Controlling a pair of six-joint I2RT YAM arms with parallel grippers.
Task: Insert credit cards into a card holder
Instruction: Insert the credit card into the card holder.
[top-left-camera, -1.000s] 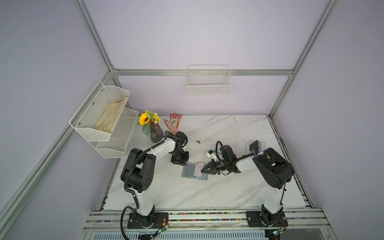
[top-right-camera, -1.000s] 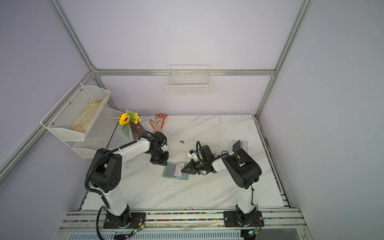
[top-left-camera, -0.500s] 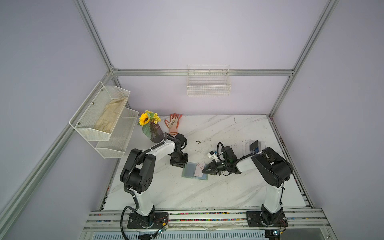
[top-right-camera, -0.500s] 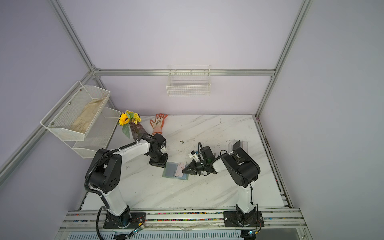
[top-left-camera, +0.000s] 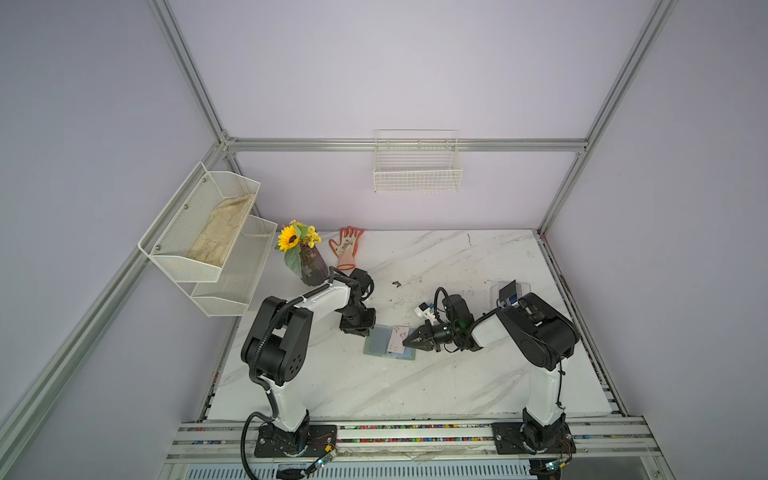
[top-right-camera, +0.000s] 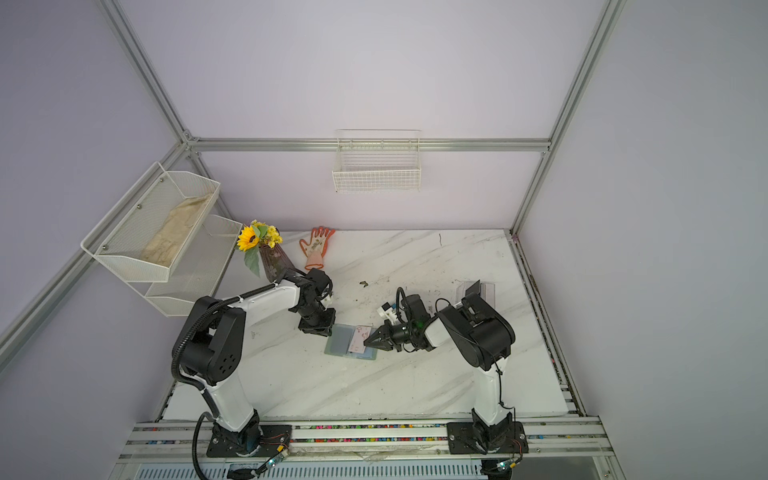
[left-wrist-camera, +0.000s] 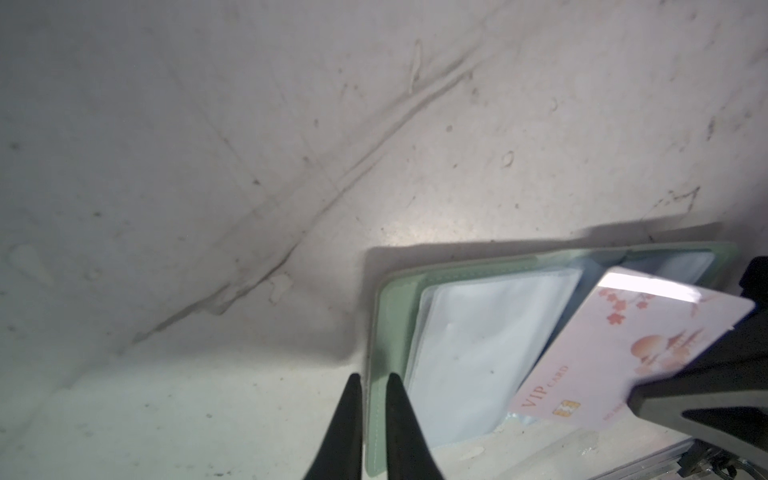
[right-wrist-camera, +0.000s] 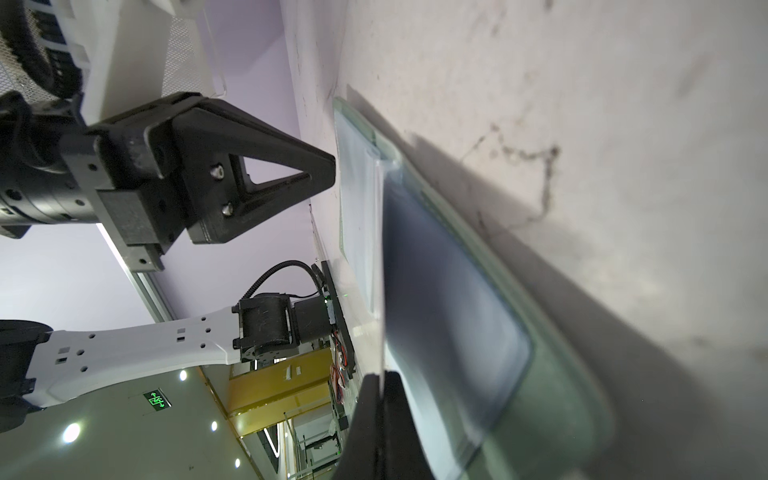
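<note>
Sage-green card holder (top-left-camera: 376, 343) lies open and flat on the marble surface (top-left-camera: 415, 386), centre of frame in both top views. Its clear sleeves (left-wrist-camera: 478, 332) face up and look empty in the left wrist view. Pink card (left-wrist-camera: 623, 345) is pinched at one end by the right claw (right-wrist-camera: 380, 386), which is closed tight on it. The card is tilted over the holder's right-hand page in the top views, one corner down by the sleeves near the fold, most of it plainly outside any pocket. Cannot tell whether its leading edge has caught a sleeve mouth, as the right wrist view shows the card edge-on only. Left claw (left-wrist-camera: 372, 380) points down at the holder's left-hand border in the top views, fingers a slit apart straddling the green cover edge. It looks like it is pinning the holder, but cannot tell gripping from just pressing. Clear box (top-left-camera: 525, 286) sits at the upper right of the surface, well apart from the holder, with a dark card (top-left-camera: 508, 287) and a blue card (top-left-camera: 513, 298) standing in it. Progress looks early: first card mid-insertion at best, none visibly seated. Left to do: slide the pink card fully in, then fetch and insert the dark and blue ones.
</note>
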